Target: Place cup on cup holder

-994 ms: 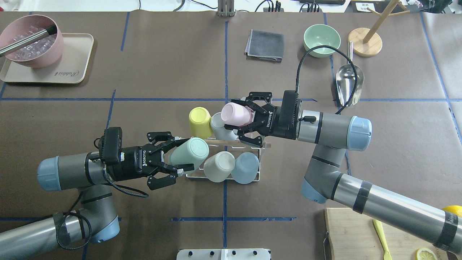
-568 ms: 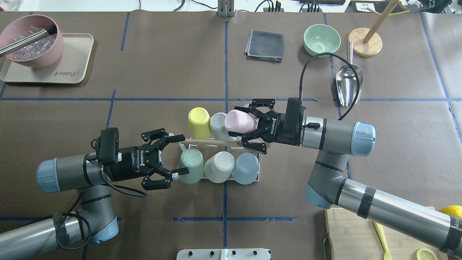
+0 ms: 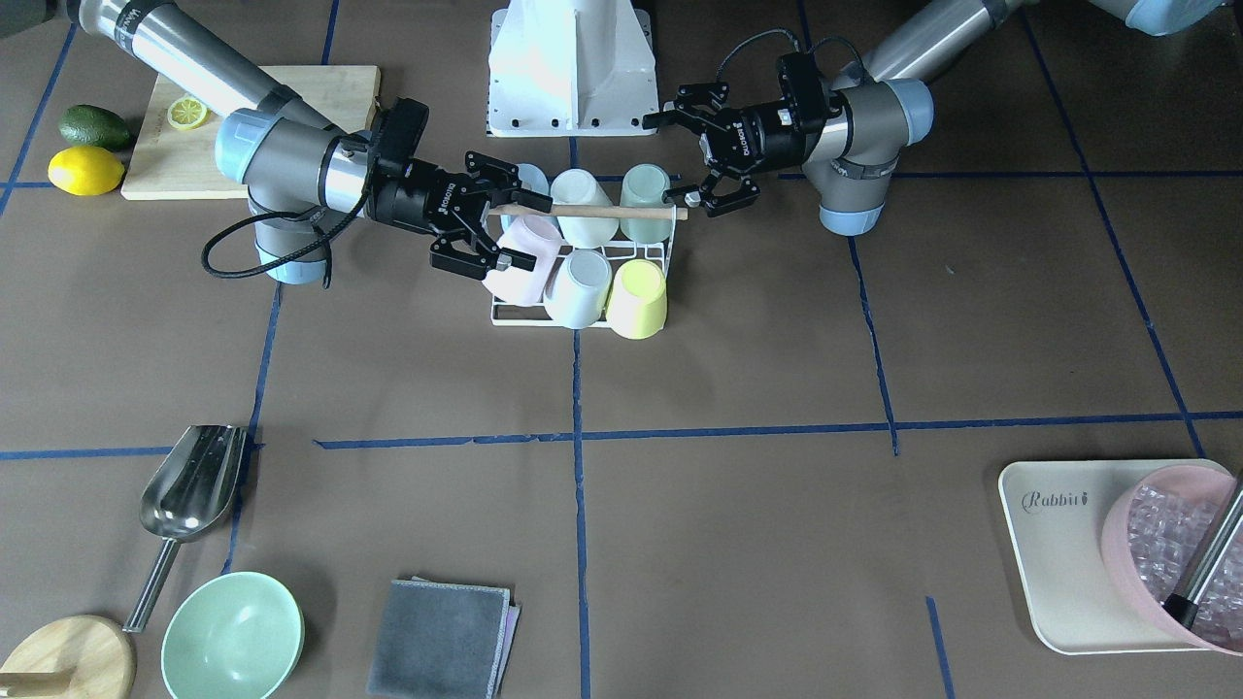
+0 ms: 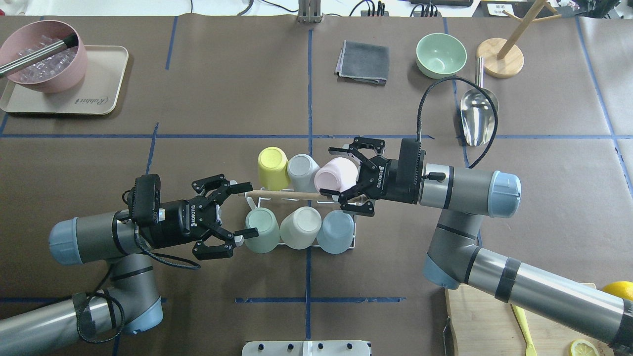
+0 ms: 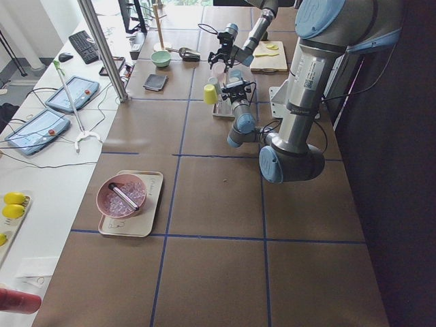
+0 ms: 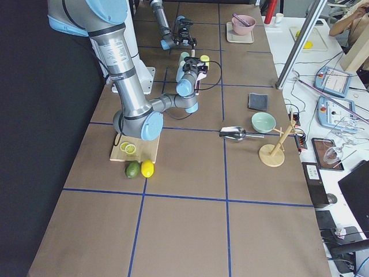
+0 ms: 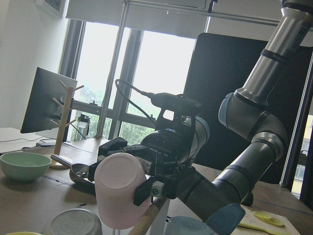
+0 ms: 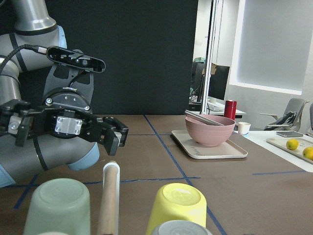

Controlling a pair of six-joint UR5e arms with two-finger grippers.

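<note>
Overhead, our right claw (image 4: 348,183) spreads released beside the pink cup (image 4: 336,175) on the cup holder (image 4: 301,217). Our left claw (image 4: 232,215) gapes empty; its wrist view alone shows the cup's rim seated low.

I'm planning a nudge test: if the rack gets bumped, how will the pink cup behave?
The pink cup looks like light, stiff plastic, so it likely shifts easily. Upside down on the rack, it probably rocks rather than falls. Its smooth round wall suggests it would roll if knocked off.

Bench (image 4: 222,89): brown surface divided by blue tape lines (image 4: 308,84). Tall windows (image 7: 146,83) admit daylight at frame left. A black panel (image 8: 122,54) fills the upper right.
</note>
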